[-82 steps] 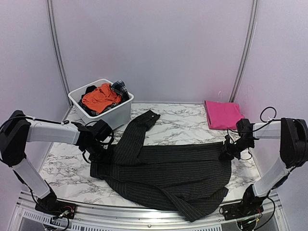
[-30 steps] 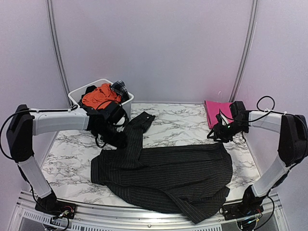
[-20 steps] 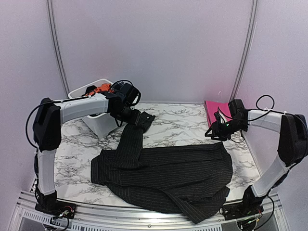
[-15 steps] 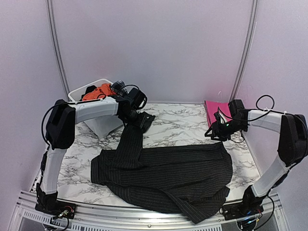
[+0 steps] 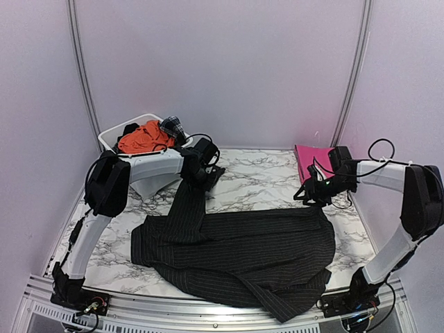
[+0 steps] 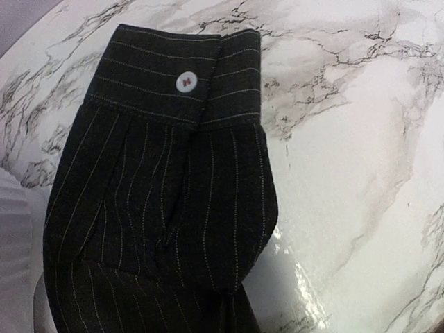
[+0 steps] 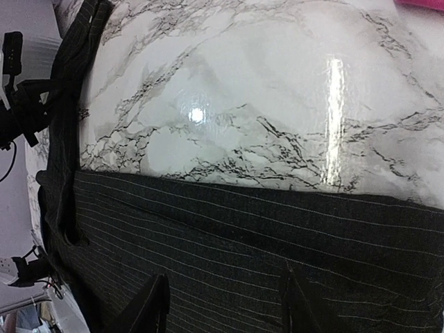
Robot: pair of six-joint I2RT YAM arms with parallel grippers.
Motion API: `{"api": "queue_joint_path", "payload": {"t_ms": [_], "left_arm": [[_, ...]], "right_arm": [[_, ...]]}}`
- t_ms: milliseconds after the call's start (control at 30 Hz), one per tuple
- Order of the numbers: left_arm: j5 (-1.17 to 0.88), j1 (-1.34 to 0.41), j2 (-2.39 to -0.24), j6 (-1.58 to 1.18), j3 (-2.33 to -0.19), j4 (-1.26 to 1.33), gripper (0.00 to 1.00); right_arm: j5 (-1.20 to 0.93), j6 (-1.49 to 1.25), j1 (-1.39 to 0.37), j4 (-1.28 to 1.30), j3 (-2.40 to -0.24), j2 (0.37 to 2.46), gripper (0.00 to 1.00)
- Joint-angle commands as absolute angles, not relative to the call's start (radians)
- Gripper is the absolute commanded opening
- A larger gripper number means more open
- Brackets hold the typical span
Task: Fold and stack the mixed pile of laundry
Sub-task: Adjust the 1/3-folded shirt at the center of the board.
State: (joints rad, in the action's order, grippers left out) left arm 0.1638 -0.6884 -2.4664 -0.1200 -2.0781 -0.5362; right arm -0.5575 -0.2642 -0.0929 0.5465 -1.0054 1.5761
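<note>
The black shirt (image 5: 243, 246) lies spread flat over the middle and near side of the desk (image 5: 267, 177). Its sleeve (image 5: 189, 205) runs to the far left, with the cuff (image 6: 177, 80) flat near the tub (image 5: 114, 132). The left gripper (image 5: 201, 163) sits at that sleeve, jaws together; I cannot tell if they pinch cloth. The right gripper (image 5: 309, 194) hangs over the shirt's far right edge, jaws apart. A folded pink cloth (image 5: 313, 163) lies at the far right corner.
</note>
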Motion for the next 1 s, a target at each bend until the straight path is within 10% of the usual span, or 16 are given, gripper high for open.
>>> {"api": "queue_joint_path", "payload": {"t_ms": [0, 600, 967], "left_arm": [[0.151, -0.711, -2.308, -0.093, -2.01, -0.536, 0.0], [0.158, -1.0, -1.733, -0.167, -1.166, -0.367, 0.09], [0.104, -1.062, -1.645, -0.226, -0.972, -0.313, 0.58]], "right_arm": [[-0.621, -0.287, -0.114, 0.515, -1.044, 1.552, 0.52], [-0.737, -0.361, -0.345, 0.417, -1.051, 1.629, 0.61], [-0.725, -0.468, -0.551, 0.313, -1.077, 1.735, 0.6]]}}
